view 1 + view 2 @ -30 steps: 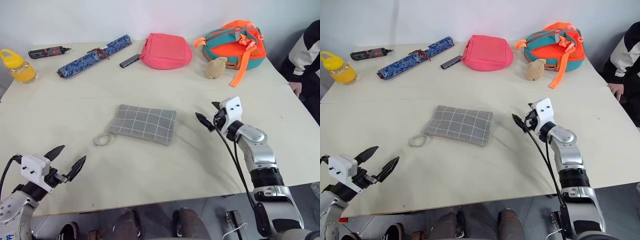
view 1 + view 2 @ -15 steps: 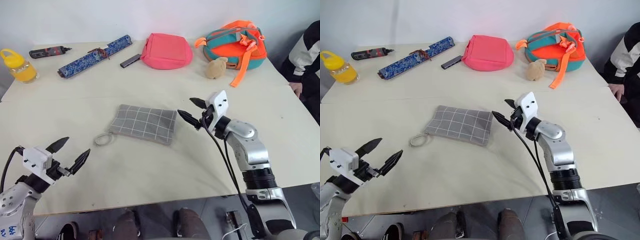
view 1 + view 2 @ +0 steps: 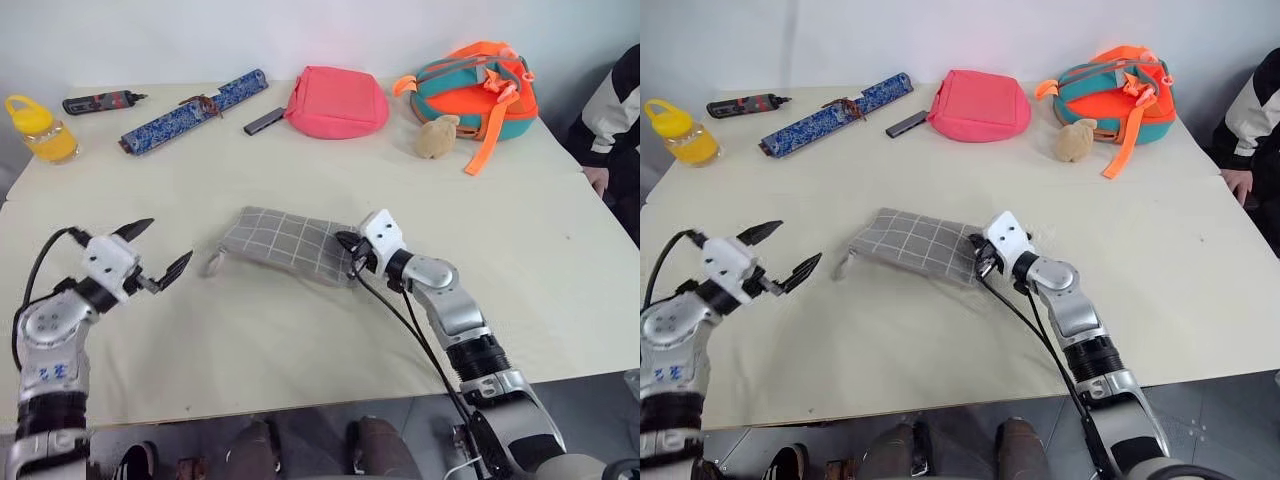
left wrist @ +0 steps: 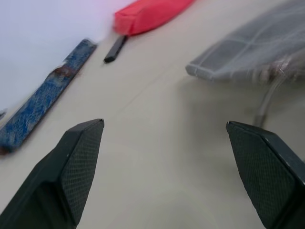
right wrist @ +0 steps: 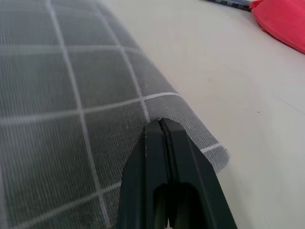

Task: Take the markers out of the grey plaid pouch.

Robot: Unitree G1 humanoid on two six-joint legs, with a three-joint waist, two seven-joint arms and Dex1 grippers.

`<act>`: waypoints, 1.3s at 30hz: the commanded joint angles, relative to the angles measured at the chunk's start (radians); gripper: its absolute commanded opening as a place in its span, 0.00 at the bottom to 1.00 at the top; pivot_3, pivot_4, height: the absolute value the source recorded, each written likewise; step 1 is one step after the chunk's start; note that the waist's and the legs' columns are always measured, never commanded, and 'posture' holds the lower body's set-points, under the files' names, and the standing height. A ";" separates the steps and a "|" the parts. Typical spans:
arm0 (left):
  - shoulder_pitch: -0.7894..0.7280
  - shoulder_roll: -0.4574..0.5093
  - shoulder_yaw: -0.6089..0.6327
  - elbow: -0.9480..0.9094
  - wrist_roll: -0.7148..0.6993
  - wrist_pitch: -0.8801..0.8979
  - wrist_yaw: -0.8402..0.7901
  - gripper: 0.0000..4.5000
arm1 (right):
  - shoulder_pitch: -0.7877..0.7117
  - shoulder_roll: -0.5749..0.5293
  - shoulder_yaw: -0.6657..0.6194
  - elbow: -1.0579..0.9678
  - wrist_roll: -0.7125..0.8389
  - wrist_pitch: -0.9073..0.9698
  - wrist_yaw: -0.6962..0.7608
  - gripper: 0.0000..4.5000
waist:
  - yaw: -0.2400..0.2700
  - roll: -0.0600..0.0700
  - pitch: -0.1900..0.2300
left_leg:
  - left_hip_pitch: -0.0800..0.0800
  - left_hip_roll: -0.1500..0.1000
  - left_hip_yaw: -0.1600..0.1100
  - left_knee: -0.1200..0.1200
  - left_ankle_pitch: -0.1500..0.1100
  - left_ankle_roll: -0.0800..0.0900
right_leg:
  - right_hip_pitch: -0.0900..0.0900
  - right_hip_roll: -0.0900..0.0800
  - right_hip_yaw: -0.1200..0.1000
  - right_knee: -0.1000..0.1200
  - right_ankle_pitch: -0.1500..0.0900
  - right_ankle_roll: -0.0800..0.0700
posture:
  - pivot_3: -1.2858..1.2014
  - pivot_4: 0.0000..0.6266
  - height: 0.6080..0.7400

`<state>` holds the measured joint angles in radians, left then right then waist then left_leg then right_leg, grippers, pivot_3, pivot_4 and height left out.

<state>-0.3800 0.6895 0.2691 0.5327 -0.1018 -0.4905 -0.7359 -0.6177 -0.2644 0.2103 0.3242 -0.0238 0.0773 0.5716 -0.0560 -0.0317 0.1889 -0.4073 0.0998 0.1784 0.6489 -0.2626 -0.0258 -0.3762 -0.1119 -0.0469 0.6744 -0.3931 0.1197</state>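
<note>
Grey plaid pouch corner at closed right gripper jaws.

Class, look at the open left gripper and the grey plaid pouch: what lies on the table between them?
In the left eye view, only bare table separates the left gripper from the grey plaid pouch.

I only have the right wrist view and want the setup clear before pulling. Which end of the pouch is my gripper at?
Observer: The right gripper is at the grey plaid pouch's end opposite its cord loop.
Operator: And the left gripper?
Observer: The left gripper hovers open beside the loop end, not touching it.
Operator: Anyone nearby?
Observer: A person's hand rests at the table's right edge.
</note>
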 commanded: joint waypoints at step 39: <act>-0.311 -0.075 -0.266 0.452 0.094 -0.431 -0.072 0.00 | 0.002 -0.065 -0.078 -0.269 0.200 0.018 0.211 0.37 | -0.001 0.000 0.000 | 0.000 0.001 0.008 0.002 0.000 0.000 | -0.001 0.000 -0.001 0.003 0.000 0.000 | 0.52 0.24 1.00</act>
<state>-0.7092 0.6246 -0.0048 1.0215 0.0134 -0.9422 -0.8084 -0.5833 -0.3122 0.1658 0.1519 0.1168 0.0949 0.7333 -0.0570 -0.0319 0.1889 -0.4076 0.1010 0.1864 0.6505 -0.2626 -0.0258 -0.3775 -0.1116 -0.0482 0.6773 -0.3930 0.1201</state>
